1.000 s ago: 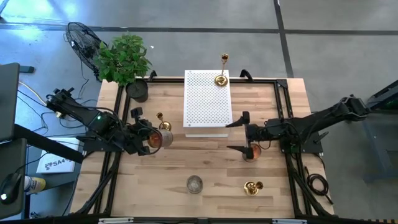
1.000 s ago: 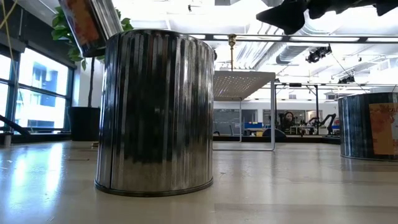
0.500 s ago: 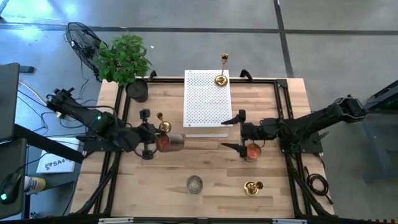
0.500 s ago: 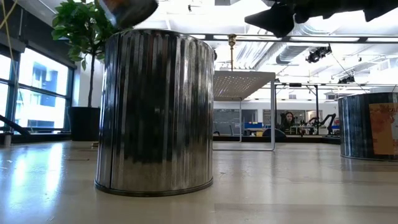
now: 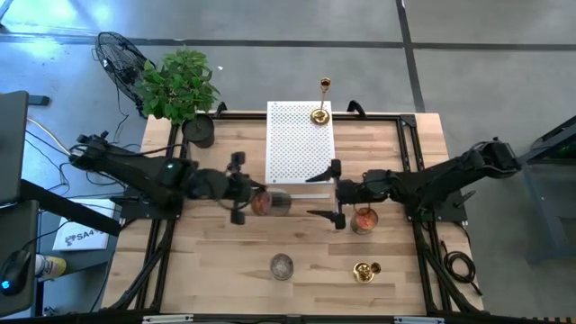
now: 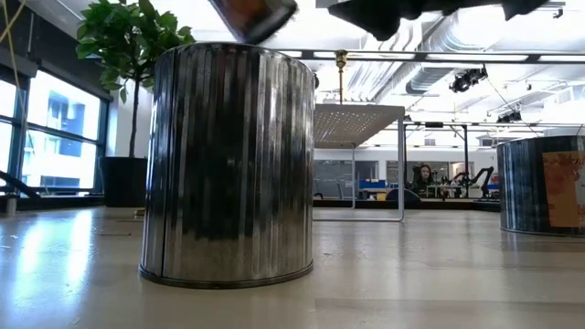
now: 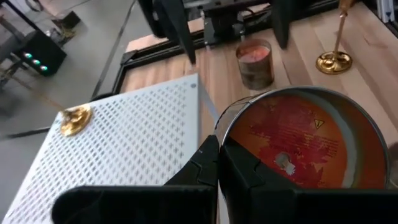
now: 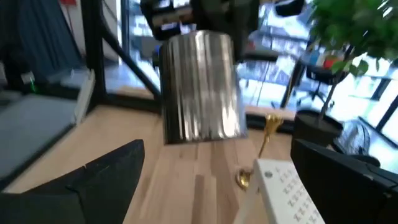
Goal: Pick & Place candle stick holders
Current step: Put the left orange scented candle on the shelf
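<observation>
My left gripper (image 5: 249, 196) is shut on a ribbed silver tin (image 5: 272, 202), orange-red inside, held on its side in the air by the white perforated stand's (image 5: 300, 144) near edge. My right gripper (image 5: 330, 192) is open and empty, facing the tin (image 8: 199, 87) from the right. One gold candlestick (image 5: 321, 112) stands by its round base on the stand's far end. Another (image 5: 365, 269) stands on the table near the front edge. A third (image 8: 264, 134) shows only in the right wrist view, standing on the table beyond the tin. My left gripper pinches the tin's open rim (image 7: 219, 127) between its two fingers, one finger (image 7: 242, 171) inside the mouth and one outside. The fingers come level from the table's left. The tin is lifted clear, tipped on its side, its closed end toward the right gripper.
A tin holding an orange candle (image 5: 364, 219) stands just right of my right gripper. Another silver tin (image 5: 282, 266) stands near the front edge and fills the low view (image 6: 228, 164). A potted plant (image 5: 180, 85) stands at the far left corner.
My left gripper has carried the tin toward the table's right, from beside the left candlestick to the stand's near edge, and has turned so the tin now lies on its side. My right gripper has gone a little toward the table's left, staying open.
</observation>
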Robot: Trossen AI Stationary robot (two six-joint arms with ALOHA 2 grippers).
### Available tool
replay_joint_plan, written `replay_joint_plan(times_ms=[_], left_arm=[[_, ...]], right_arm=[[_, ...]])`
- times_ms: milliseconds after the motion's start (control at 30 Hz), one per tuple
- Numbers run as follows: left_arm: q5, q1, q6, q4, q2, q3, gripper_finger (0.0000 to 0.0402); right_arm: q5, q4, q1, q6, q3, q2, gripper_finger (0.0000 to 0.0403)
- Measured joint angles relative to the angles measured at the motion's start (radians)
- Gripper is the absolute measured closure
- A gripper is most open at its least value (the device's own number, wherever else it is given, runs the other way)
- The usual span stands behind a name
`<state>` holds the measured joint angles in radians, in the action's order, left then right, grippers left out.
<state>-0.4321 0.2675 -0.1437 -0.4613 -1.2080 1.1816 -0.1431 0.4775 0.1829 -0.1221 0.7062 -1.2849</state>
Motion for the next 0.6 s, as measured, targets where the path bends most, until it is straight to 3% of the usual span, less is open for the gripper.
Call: replay_joint_plan(times_ms=[267,600], left_arm=[[0.137,-0.089,-0.04,0.047,-0.026,0.0,0.0401],[0.161,-0.091,-0.046,0.049,-0.036,0.0,0.0401]], right_arm=[[-0.001,-0.177,0.008,-0.024,0.184,-0.14,0.0003],[-0.008,-0.342,0.006,-0.011,0.393,-0.276,0.0004]])
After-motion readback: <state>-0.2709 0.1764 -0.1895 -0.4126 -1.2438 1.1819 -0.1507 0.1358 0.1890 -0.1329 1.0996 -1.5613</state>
